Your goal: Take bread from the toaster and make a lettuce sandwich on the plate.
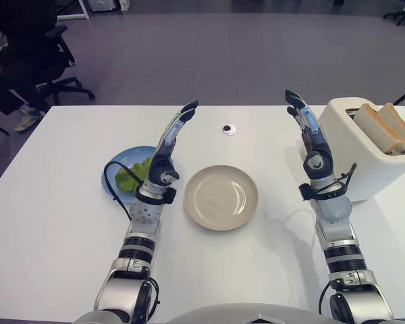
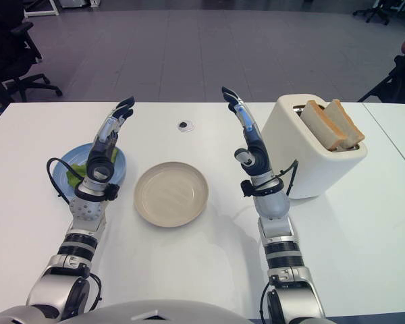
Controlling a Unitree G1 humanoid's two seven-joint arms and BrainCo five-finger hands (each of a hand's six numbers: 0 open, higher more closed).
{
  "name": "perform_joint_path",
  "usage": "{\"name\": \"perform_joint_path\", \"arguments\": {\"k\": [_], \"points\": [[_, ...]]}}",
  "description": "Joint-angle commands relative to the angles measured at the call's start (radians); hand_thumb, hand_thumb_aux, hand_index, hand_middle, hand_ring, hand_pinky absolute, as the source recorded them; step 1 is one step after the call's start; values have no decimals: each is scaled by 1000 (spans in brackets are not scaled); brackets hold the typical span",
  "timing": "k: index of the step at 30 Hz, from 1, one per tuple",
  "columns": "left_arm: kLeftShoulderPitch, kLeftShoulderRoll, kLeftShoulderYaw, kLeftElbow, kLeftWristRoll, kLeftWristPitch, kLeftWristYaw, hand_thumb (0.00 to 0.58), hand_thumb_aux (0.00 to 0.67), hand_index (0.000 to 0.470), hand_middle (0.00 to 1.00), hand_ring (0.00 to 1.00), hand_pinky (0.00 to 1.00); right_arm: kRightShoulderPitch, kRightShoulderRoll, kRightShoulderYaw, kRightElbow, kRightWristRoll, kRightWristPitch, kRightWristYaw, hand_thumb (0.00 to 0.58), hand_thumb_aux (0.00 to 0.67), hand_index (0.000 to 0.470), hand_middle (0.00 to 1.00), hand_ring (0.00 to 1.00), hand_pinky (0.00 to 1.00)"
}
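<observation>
A cream toaster [image 1: 368,158] stands at the right of the white table, with two bread slices [image 1: 385,128] sticking out of its slots. An empty beige plate [image 1: 221,196] lies in the middle. Green lettuce [image 1: 131,174] rests on a blue plate [image 1: 125,159] at the left. My left hand [image 1: 170,145] is raised over the blue plate's right edge, fingers straight and holding nothing. My right hand [image 1: 309,138] is raised just left of the toaster, fingers straight, holding nothing.
A small round black-and-white insert [image 1: 229,129] sits in the table behind the beige plate. Office chairs [image 1: 50,74] and a seated person stand beyond the table's far left edge. Bare tabletop [image 1: 54,229] lies in front of both plates.
</observation>
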Motion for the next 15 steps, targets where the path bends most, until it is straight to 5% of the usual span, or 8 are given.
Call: {"name": "perform_joint_path", "arguments": {"k": [1, 15], "points": [[-12, 4, 5, 7, 13, 3, 2, 0, 0, 0, 0, 0, 0, -16, 2, -2, 6, -14, 1, -2, 0, 0, 0, 0, 0, 0], [-3, 4, -2, 4, 16, 2, 0, 0, 0, 0, 0, 0, 0, -7, 0, 1, -1, -16, -1, -2, 0, 0, 0, 0, 0, 0]]}}
